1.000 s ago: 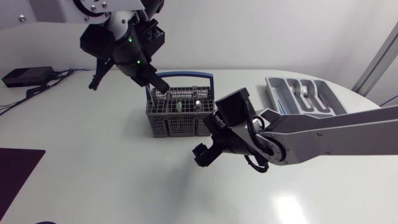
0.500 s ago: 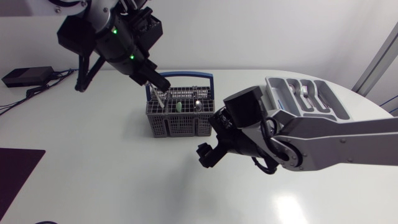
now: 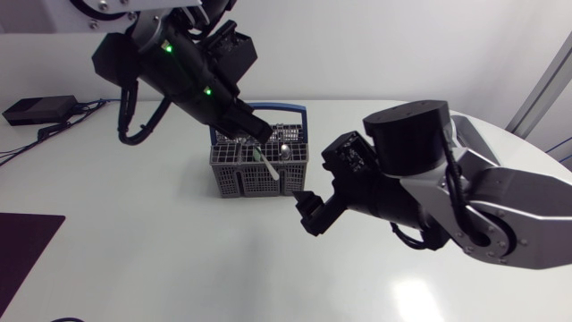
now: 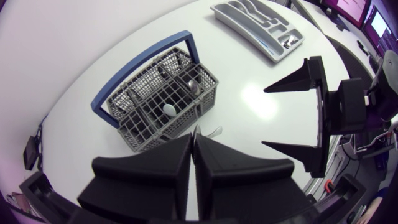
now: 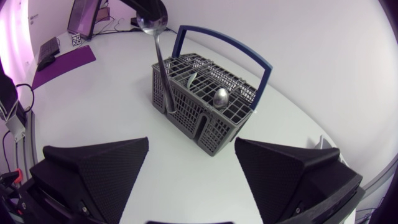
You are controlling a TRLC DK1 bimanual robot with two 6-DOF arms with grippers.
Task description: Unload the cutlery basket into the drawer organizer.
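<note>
Table: white rounded tabletop (image 3: 179,268), with a black box and cables (image 3: 40,109) at its far left and a dark mat (image 3: 22,250) at the near left edge.
Basket: grey mesh cutlery basket with a blue handle (image 3: 259,165) stands mid-table, some cutlery inside.
Organizer: grey compartmented drawer organizer (image 4: 258,28) lies well apart, at the far right.
Left gripper (image 3: 255,132): jaws clamped on a steel spoon (image 5: 160,68) that hangs handle-down over the basket.
Right gripper (image 5: 193,168): jaws spread wide, near the basket's front right corner.
Change: the left gripper has moved level over the basket with the spoon, and the right arm has swung across the organizer.
Free room: bare tabletop in front and to the left of the basket.
</note>
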